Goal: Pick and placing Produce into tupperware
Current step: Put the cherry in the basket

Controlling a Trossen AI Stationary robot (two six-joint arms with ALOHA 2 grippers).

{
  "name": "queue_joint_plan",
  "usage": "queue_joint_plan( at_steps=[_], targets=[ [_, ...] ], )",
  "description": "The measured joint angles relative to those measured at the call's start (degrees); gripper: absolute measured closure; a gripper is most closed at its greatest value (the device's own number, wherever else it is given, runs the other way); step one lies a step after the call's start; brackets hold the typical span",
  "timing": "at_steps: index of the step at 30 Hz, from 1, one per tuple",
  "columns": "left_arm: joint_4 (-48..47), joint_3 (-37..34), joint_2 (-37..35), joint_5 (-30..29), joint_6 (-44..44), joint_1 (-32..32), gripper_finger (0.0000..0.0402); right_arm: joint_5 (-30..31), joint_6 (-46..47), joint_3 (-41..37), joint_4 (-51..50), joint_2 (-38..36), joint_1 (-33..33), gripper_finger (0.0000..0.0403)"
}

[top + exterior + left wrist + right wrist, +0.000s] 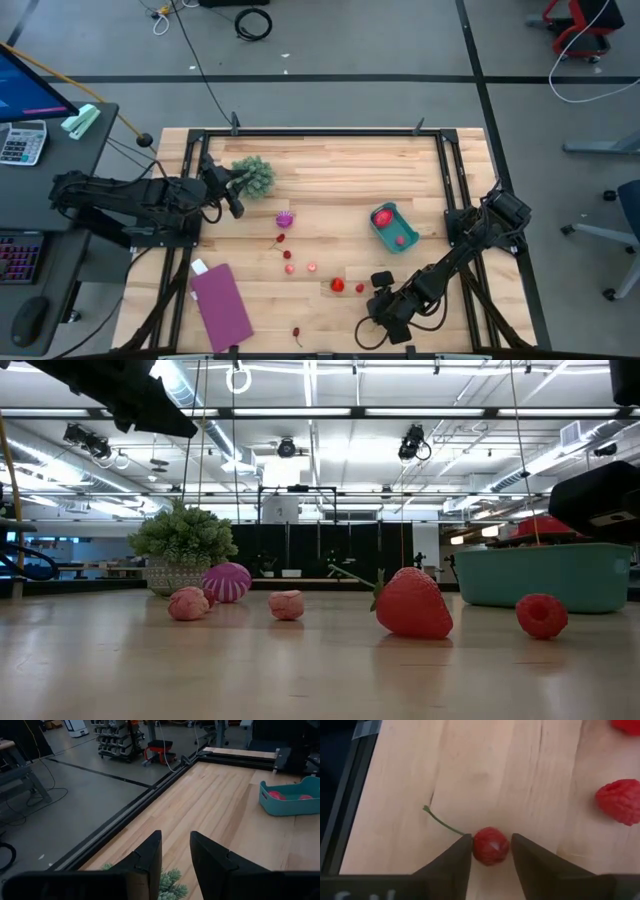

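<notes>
The teal tupperware (393, 228) stands right of the table's middle and holds two red pieces. Loose produce lies left of it: a purple ball (285, 219), pink pieces (289, 267), a strawberry (337, 285) and a raspberry (360, 288). Another cherry (297, 333) lies near the near edge. My right gripper (491, 851) is low near the near edge, closing on a red cherry (491, 846) with a thin green stem. My left gripper (176, 851) waits partly open at the left, beside the green leafy clump (253, 175). My right gripper is about to pinch the cherry's round red body (479, 846) between its two fingers, only at their free ends. The fingers come from above, pointing down. The cherry sits on the wood, and its stem (442, 822) lies out to one side on the table.
A flat purple rectangle (222, 303) lies near the near-left corner. A black frame rail (330, 132) runs around the table top. Bare wood stretches between the leafy clump and the tupperware. A desk with a calculator (22, 142) stands left of the table.
</notes>
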Motion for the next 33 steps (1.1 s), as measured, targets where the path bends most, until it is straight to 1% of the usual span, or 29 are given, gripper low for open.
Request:
queue_joint_plan(
  at_steps=[5, 8, 11, 15, 18, 21, 25, 28, 30, 33],
  targets=[
    [0.0, 0.0, 0.0, 0.0, 0.1, 0.0, 0.0294, 1.4, 2.8, 0.0, -0.1, -0.1, -0.5, 0.0307],
    [0.0, 0.0, 0.0, 0.0, 0.1, 0.0, 0.0294, 3.0, 3.3, 0.0, -0.1, -0.3, -1.1, 0.0326],
    [0.0, 0.0, 0.0, 0.0, 0.1, 0.0, 0.0294, 4.6, 3.3, 0.0, -0.3, -0.8, -2.3, 0.0335],
    [0.0, 0.0, 0.0, 0.0, 0.8, 0.0, 0.0294, 7.2, 3.3, 0.0, -3.5, -2.9, -4.3, 0.0334],
    [0.0, 0.0, 0.0, 0.0, 1.5, 0.0, 0.0294, 8.9, 3.4, 0.0, -8.0, -5.8, -5.9, 0.0331],
    [0.0, 0.0, 0.0, 0.0, 1.5, 0.0, 0.0294, 10.8, 6.5, 0.0, -15.5, -9.4, -7.2, 0.0332],
    [-0.2, 0.0, 0.0, 0.0, 1.3, 0.0, 0.0294, 15.9, 13.3, 0.0, -28.6, -14.1, -8.5, 0.0334],
    [-0.6, 0.0, 0.0, 0.0, 0.0, 0.0, 0.0294, 19.8, 15.5, 0.0, -36.3, -17.3, -9.5, 0.0333],
    [-0.8, 0.0, 0.0, 0.0, -0.8, 0.0, 0.0294, 21.3, 15.7, 0.0, -40.0, -19.1, -10.3, 0.0329],
    [-1.1, 0.0, 0.0, 0.0, -1.5, 0.0, 0.0294, 21.4, 15.7, 0.0, -42.8, -20.5, -11.6, 0.0322]
  ],
)
